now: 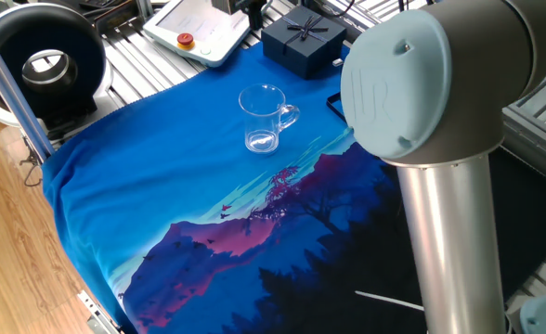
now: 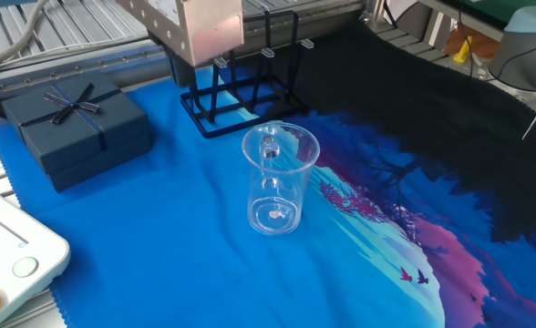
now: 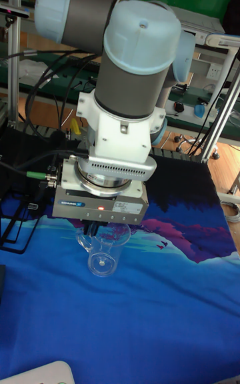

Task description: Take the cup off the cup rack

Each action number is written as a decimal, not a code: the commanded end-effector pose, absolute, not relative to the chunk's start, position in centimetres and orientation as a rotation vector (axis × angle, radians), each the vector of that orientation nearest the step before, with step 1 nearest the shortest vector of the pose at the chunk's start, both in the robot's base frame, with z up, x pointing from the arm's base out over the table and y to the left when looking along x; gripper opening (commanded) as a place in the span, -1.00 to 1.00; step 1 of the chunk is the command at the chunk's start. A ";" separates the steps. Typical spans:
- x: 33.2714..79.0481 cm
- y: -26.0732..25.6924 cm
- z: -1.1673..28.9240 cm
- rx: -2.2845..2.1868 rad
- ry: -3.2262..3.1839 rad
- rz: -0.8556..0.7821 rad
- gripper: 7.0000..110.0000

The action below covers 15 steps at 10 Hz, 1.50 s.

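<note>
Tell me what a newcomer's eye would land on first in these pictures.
The robot arm's big grey and pale blue joint fills the right of one fixed view. The clear glass cup stands upright on the bright blue printed cloth, apart from the black cup rack behind it. A dark navy box with a bow sits to the left.

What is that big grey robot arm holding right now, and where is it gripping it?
Nothing. The small clear glass mug stands free on the blue cloth, away from the black metal rack; the arm's jaws are high up and off to one side of the mug.
</note>
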<state>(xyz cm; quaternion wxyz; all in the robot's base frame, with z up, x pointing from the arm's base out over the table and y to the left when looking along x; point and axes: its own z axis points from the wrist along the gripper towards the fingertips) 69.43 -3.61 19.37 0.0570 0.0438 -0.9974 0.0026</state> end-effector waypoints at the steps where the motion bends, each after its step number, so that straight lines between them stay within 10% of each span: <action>1: 69.8 -1.6 19.1 0.159 -3.030 -0.112 -1.00; 15: 69.5 -1.9 19.2 0.119 -3.016 -0.101 -1.00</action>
